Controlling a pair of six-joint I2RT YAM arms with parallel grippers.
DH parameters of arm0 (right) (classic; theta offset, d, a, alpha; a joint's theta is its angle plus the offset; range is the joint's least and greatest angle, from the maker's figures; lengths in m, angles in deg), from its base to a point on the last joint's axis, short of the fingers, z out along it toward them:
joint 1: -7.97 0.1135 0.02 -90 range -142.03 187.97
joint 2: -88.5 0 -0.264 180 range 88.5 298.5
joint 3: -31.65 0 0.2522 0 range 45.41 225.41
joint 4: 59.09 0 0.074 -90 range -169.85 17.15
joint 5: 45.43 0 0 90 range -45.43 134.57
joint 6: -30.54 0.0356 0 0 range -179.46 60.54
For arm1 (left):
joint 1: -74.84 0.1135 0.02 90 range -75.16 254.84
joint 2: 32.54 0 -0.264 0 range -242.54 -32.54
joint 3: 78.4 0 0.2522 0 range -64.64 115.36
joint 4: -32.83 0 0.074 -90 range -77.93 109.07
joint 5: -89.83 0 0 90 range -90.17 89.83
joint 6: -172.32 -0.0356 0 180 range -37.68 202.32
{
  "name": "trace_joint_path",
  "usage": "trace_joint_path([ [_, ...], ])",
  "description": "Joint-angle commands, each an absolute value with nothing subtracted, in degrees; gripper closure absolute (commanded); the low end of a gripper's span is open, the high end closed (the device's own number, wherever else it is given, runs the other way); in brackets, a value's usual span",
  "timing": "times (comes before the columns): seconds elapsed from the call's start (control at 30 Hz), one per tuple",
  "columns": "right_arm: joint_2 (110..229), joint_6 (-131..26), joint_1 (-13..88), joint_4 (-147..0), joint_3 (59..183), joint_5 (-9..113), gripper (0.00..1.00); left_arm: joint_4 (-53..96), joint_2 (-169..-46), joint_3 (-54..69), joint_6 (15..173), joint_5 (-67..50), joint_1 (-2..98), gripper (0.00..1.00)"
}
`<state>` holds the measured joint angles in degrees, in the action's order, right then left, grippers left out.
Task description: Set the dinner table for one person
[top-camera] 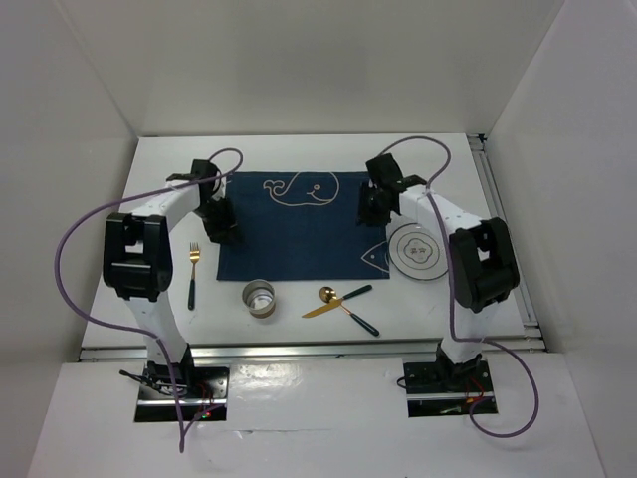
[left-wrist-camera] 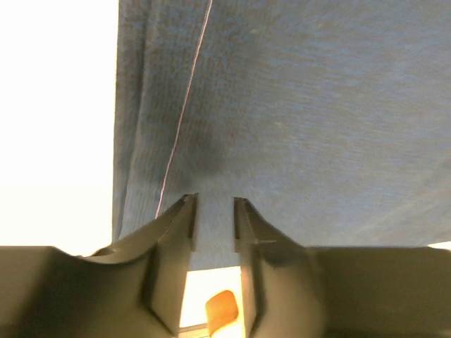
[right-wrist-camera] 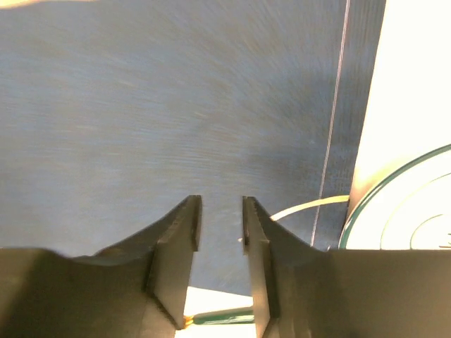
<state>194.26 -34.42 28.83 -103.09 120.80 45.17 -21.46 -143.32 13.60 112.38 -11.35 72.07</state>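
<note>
The dinner table (top-camera: 299, 151) is a white top with metal rails. A navy placemat (top-camera: 299, 234) with white whale drawings lies flat at its middle. My left gripper (top-camera: 221, 225) hangs low over the mat's left edge, its jaws a narrow gap apart and empty; the left wrist view shows the gripper (left-wrist-camera: 213, 204) over blue cloth (left-wrist-camera: 296, 105). My right gripper (top-camera: 370, 209) hangs over the mat's right edge, also narrowly open and empty; the right wrist view shows it (right-wrist-camera: 221, 204) above the cloth (right-wrist-camera: 141, 105). A white plate with a green rim (top-camera: 416, 249) overlaps the mat's right edge.
A gold fork with a dark handle (top-camera: 193, 271) lies left of the mat. A metal cup (top-camera: 259, 298) stands in front of it. A gold spoon (top-camera: 343, 295) and knife (top-camera: 343, 309) lie crossed at the front. The plate's rim (right-wrist-camera: 394, 204) shows in the right wrist view.
</note>
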Motion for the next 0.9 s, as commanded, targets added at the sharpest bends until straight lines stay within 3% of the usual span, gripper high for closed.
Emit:
trace_joint_path([
  [0.0, 186.42, -35.99, 28.89, -106.07, 126.36, 45.00, 0.58, -25.75, -136.08, 18.33, 110.97, -8.96, 71.85, 0.50],
  [0.07, 184.14, -36.52, 30.28, -106.07, 127.06, 46.05, 0.54, -26.80, -133.98, 19.73, 110.45, -8.96, 71.24, 0.39],
  [0.13, 183.51, -37.13, 33.96, -105.46, 127.06, 48.16, 0.43, -27.60, -130.46, 20.26, 110.44, -8.34, 70.71, 0.35],
  [0.37, 185.79, -37.75, 53.11, -104.84, 129.60, 51.42, 0.16, -30.32, -120.35, 22.55, 112.46, -5.36, 72.72, 0.33],
  [0.63, 198.18, -37.23, 65.18, -103.60, 135.58, 50.37, 0.13, -32.35, -112.70, 24.75, 113.17, -0.96, 74.66, 0.33],
  [0.73, 201.52, -37.23, 66.68, -103.61, 137.25, 49.05, 0.20, -32.87, -112.70, 24.13, 113.17, -1.57, 75.19, 0.33],
  [0.87, 203.72, -37.23, 67.21, -103.61, 137.96, 47.12, 0.40, -32.87, -112.70, 22.99, 112.64, -2.72, 75.72, 0.33],
])
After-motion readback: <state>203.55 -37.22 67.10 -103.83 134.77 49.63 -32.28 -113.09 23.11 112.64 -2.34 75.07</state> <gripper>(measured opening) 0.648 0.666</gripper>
